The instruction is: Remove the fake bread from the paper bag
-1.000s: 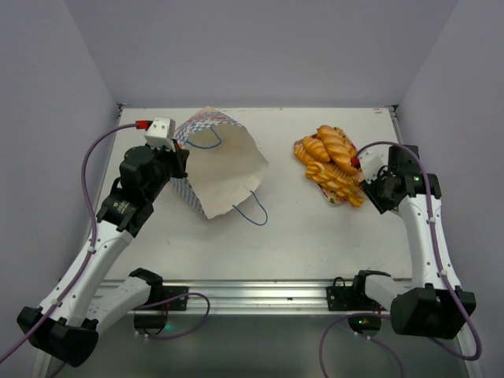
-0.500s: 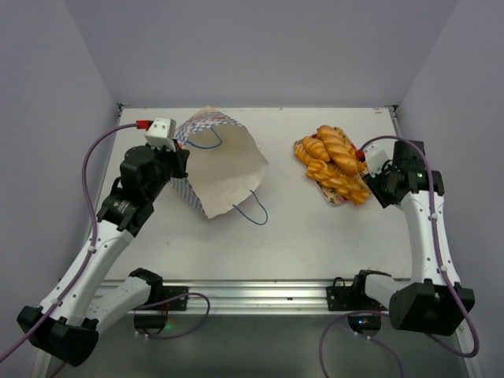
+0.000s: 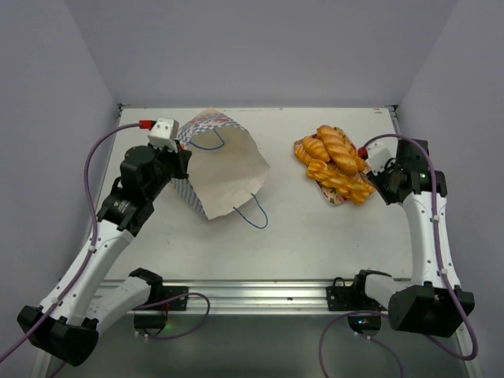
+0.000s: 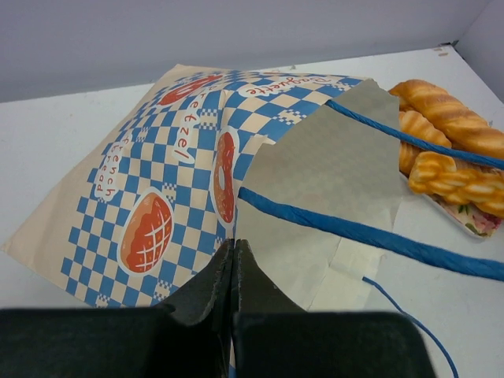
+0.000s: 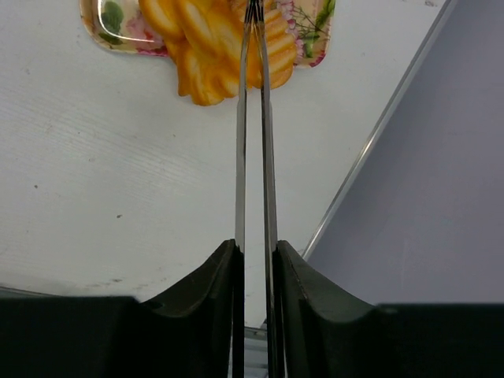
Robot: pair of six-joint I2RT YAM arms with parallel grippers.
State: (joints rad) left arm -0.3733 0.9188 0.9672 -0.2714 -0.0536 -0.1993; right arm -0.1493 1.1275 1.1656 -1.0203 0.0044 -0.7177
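Draws the right gripper back from the fake bread heaped on the tray, jaws nearly together on metal tongs; clamps the left gripper jaws on the edge of the paper bag.

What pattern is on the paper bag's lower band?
On the paper bag, blue-and-white checks; clearest in the left wrist view.

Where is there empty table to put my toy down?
The widest bare patch of table is the near strip in front of the paper bag and the tray. The gap between bag and tray is free too. It's crowded on the tray, piled with fake bread, with the right hand at its edge.
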